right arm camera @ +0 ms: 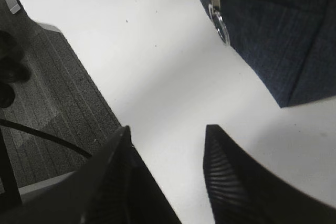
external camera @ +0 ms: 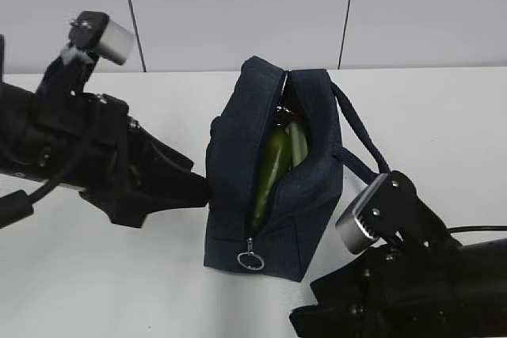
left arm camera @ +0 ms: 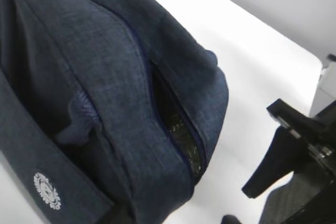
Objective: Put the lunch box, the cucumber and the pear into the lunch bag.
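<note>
Nothing legible anywhere; the lunch bag [left arm camera: 105,93] bears only a white round emblem [left arm camera: 46,190] with lettering too small to read.

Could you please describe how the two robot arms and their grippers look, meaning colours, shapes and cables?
Both arms are matte black and blocky. Each carries a silver-grey camera box at the wrist. The left gripper tapers to a dark wedge. The right gripper has two black fingers with ribbed inner pads. Black cables loop beside the left arm.

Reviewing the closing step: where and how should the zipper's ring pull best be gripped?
Probably pinch the ring pull across its thin flat loop, coming from the near end of the lunch bag. It hangs free against that end, nearest the open right gripper.
</note>
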You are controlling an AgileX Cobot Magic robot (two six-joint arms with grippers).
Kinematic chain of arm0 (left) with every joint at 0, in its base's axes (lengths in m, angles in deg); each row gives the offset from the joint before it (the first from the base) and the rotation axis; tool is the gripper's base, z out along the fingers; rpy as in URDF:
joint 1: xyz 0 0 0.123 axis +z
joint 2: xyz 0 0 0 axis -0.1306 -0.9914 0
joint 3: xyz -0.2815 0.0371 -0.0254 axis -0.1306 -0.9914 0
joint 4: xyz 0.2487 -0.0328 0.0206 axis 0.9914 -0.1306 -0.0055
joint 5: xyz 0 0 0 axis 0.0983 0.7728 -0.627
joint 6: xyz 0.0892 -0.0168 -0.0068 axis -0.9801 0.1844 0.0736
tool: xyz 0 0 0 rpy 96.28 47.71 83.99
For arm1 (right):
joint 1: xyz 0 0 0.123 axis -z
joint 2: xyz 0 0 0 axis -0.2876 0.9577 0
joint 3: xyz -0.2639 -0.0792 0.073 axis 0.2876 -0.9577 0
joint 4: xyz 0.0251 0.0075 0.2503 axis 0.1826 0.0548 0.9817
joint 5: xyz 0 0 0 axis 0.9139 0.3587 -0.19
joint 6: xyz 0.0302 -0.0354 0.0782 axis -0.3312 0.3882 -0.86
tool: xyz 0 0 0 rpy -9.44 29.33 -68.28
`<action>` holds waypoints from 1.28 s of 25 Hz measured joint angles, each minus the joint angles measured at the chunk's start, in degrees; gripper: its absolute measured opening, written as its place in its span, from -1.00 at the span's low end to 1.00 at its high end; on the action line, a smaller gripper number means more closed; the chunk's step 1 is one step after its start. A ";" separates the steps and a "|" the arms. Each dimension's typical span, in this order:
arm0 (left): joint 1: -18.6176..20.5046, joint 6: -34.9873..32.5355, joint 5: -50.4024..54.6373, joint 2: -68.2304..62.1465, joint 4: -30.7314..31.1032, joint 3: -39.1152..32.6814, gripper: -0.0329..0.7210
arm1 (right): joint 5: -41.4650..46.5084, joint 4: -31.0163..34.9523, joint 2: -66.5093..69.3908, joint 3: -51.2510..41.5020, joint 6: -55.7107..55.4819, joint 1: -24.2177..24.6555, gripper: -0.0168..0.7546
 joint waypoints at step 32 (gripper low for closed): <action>-3.32 -1.17 -7.83 -9.16 -7.42 3.33 -0.85 | 0.36 0.13 8.42 7.46 6.21 0.00 -0.05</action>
